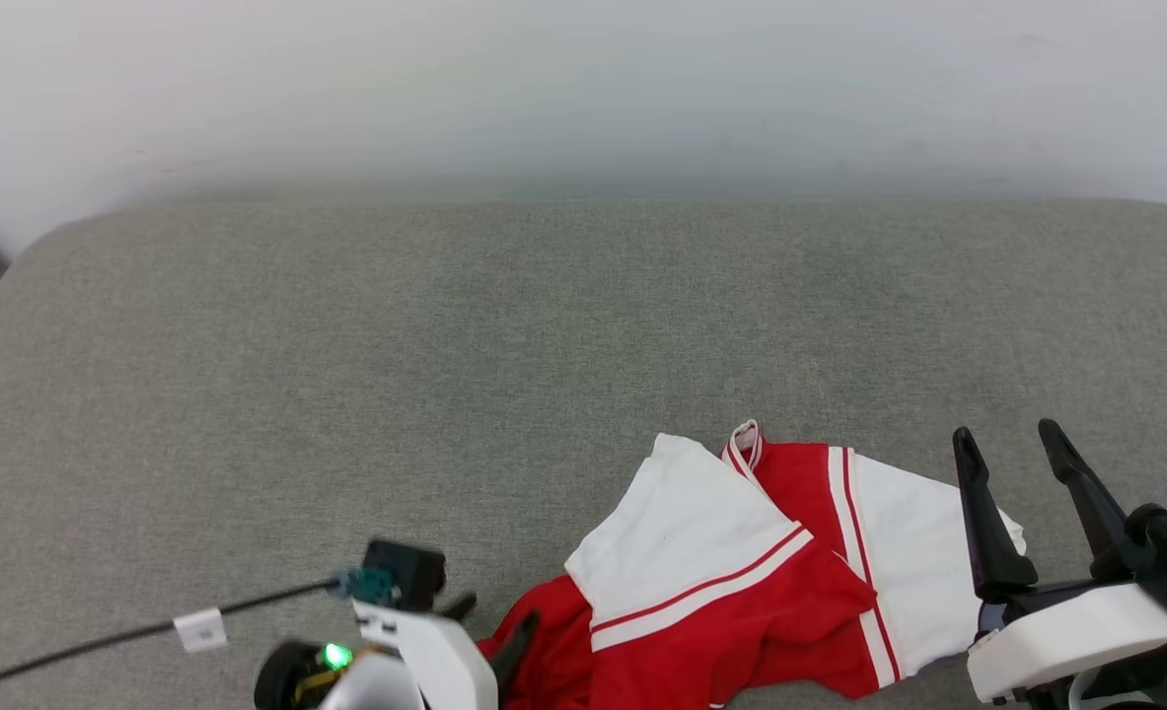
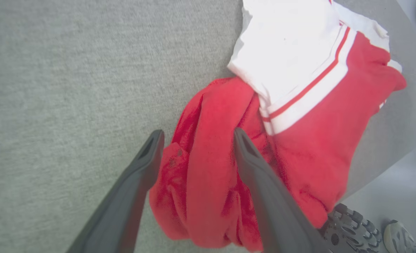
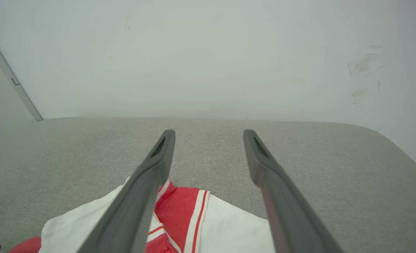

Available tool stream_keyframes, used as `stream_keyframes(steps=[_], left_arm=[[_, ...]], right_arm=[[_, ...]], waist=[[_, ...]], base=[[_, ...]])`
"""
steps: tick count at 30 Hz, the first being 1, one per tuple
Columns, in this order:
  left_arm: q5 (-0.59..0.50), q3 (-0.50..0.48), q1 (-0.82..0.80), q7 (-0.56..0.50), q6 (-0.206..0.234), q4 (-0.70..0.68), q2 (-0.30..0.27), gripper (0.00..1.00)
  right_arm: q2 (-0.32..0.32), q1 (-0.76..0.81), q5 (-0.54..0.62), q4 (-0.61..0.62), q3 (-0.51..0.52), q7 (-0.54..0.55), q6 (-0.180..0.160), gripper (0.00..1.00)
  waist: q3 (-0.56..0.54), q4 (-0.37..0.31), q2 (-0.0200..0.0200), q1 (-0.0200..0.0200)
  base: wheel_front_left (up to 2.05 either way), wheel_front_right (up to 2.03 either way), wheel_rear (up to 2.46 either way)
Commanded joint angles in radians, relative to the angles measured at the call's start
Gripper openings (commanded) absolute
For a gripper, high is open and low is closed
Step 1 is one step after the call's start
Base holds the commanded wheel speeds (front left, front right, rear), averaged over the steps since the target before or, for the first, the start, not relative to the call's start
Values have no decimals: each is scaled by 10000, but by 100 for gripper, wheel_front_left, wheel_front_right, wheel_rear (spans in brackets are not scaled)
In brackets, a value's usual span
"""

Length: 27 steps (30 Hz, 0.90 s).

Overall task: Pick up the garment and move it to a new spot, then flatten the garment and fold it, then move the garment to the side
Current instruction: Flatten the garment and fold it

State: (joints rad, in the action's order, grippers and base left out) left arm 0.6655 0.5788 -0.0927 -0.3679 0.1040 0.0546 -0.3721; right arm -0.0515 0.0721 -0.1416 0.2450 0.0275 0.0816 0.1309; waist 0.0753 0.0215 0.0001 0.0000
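The garment [image 1: 741, 582], red with white sleeves and red-and-white striped trim, lies crumpled near the front edge of the grey cushioned surface [image 1: 445, 345]. My left gripper [image 1: 492, 616] is low at the garment's left end. In the left wrist view my left gripper [image 2: 198, 135] is open, its fingers set either side of a red fold of the garment [image 2: 299, 105]. My right gripper [image 1: 1003, 431] hovers open over the garment's right white sleeve. From the right wrist, my right gripper [image 3: 209, 135] points toward the wall, with the garment [image 3: 179, 211] below it. Any letters or number are hidden.
A black cable with a white tag [image 1: 198, 629] runs off to the left of my left wrist. A pale wall [image 1: 583, 89] stands behind the surface. Past the surface's front edge are a ribbed wheel [image 2: 348, 228] and a shoe [image 2: 401, 235] on the floor.
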Motion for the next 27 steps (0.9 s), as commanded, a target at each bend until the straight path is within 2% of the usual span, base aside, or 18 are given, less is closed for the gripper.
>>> stream_keyframes(steps=[1,5,8,14,18,22,27], left_arm=[[-105,-122,-336,155,-36,-147,-80,100],[-513,-219,-1200,380,-110,-410,-122,100],[-796,-29,-2015,271,-332,-339,-28,100],[-1247,1007,-3855,-1053,-1518,400,-21,100],[-1226,1578,-4791,-2148,-2022,1053,-145,100],[-1028,2223,-5421,-2952,-2264,1483,-237,100],[-809,3148,-5855,-3543,-2340,1866,-421,100]], right_arm=[[18,93,-27,55,29,32,-3,100],[18,31,-3,124,18,72,-3,100],[19,-90,-38,146,55,76,-3,100],[19,-353,-151,124,72,111,-3,100],[19,-488,-195,55,46,46,-5,100],[21,-679,-288,-38,12,-77,-3,100],[18,-832,-444,-258,24,-212,-3,100]], waist=[[-13,24,-1,0],[75,4,-1,0],[286,-81,-1,0],[1005,-303,-1,0],[1477,-525,-1,0],[1938,-746,-1,0],[2278,-920,-1,0]], base=[[0,0,0],[0,0,0],[0,0,0],[0,0,0],[0,0,0],[0,0,0],[0,0,0]])
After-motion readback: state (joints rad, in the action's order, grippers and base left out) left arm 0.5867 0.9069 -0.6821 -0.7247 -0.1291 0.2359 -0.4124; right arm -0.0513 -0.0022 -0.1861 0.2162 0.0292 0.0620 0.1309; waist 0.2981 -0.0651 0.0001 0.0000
